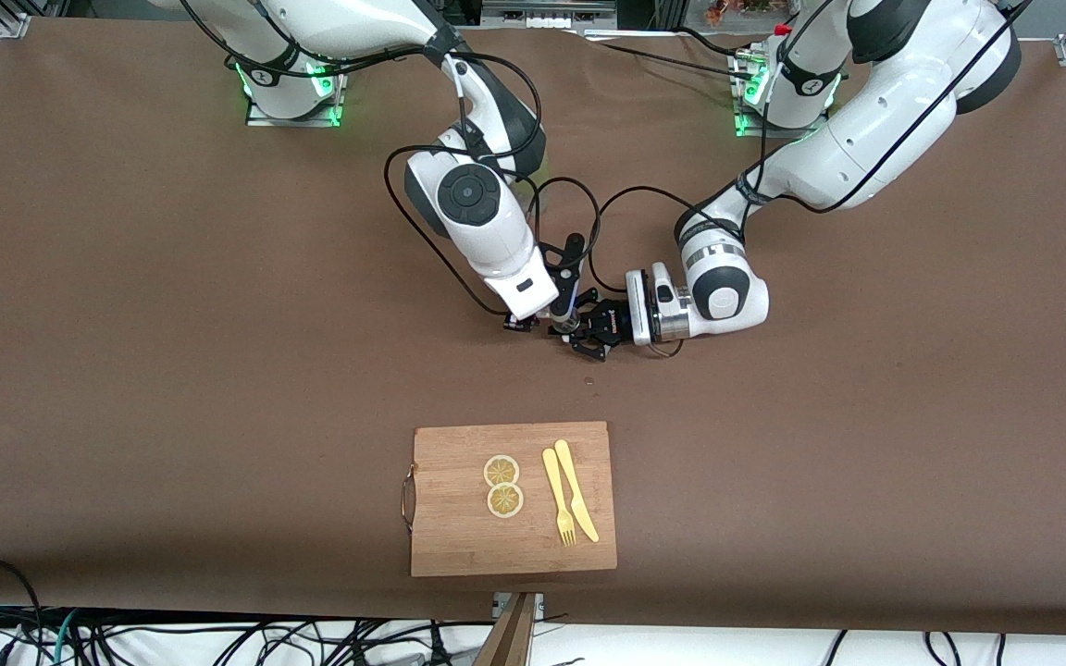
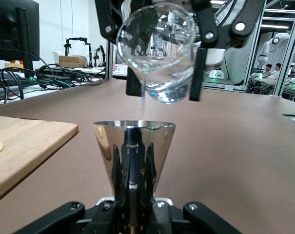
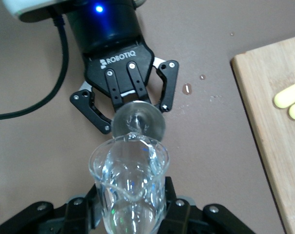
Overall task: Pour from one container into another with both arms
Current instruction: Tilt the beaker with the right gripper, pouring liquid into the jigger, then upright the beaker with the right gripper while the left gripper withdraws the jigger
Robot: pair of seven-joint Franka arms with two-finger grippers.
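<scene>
My right gripper (image 1: pixel 559 322) is shut on a clear glass pitcher (image 3: pixel 130 187) with water in it. The pitcher is tipped over, spout down. A thin stream of water (image 2: pixel 143 105) falls from it into a shiny metal cone-shaped cup (image 2: pixel 134 146). My left gripper (image 1: pixel 594 335) is shut on that cup low on its body and holds it upright just under the pitcher (image 2: pixel 157 48). The right wrist view looks down on the cup's round rim (image 3: pixel 138 126) between the left gripper's black fingers (image 3: pixel 166 92). Both hands meet over the middle of the table.
A wooden cutting board (image 1: pixel 459 546) lies nearer the front camera than the grippers. It carries two lemon slices (image 1: pixel 502 470) and a yellow fork and knife (image 1: pixel 563 499). A few water drops (image 3: pixel 187 88) dot the brown table beside the cup.
</scene>
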